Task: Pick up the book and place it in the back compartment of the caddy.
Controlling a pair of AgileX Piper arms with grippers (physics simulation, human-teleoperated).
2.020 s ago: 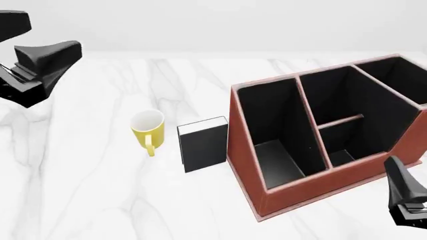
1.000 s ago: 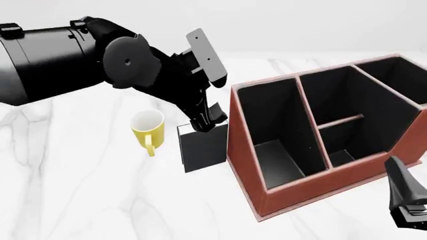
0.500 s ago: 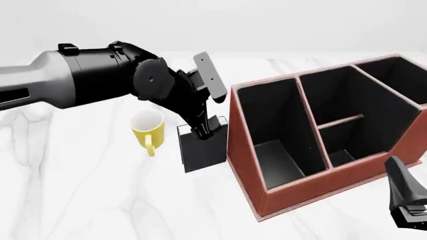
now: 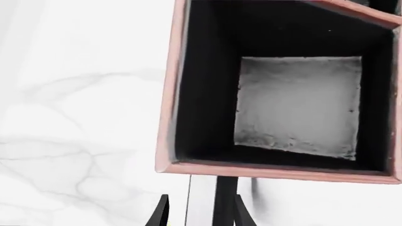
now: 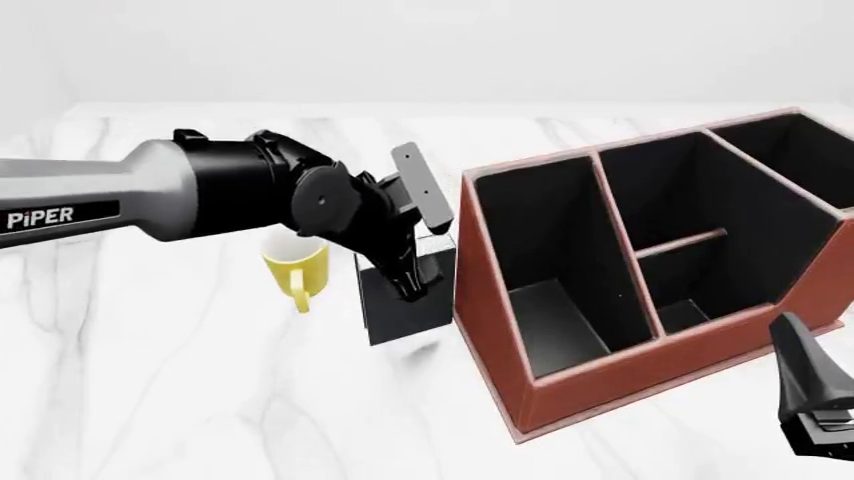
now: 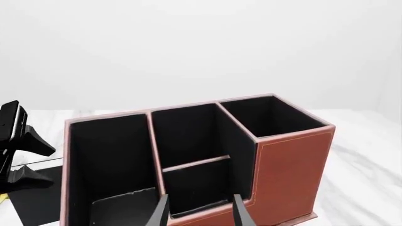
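The black book (image 5: 407, 305) stands on edge on the marble table between the yellow mug and the caddy (image 5: 497, 330). My left gripper (image 5: 414, 272) has come down over the book's top edge. In the left wrist view the left gripper (image 4: 199, 217) is open, its fingers straddling the book (image 4: 213, 202) with a gap on the page side. The back compartment (image 5: 687, 300) is the cell above the short cross divider; nothing is in it. My right gripper (image 5: 807, 385) hangs open near the caddy's front right corner, its fingertips (image 6: 161, 213) bare before the caddy (image 6: 289, 160).
A yellow mug (image 5: 296, 268) stands just left of the book, close under the left arm. The caddy's long cell (image 4: 298, 106) nearest the book shows a grey floor. The book (image 6: 37, 200) and left gripper (image 6: 19, 141) show at the edge of the right wrist view.
The left arm has swung in from the left and dropped lower, bringing its fingers down around the book's top edge. The book, mug, caddy and right arm have not moved.
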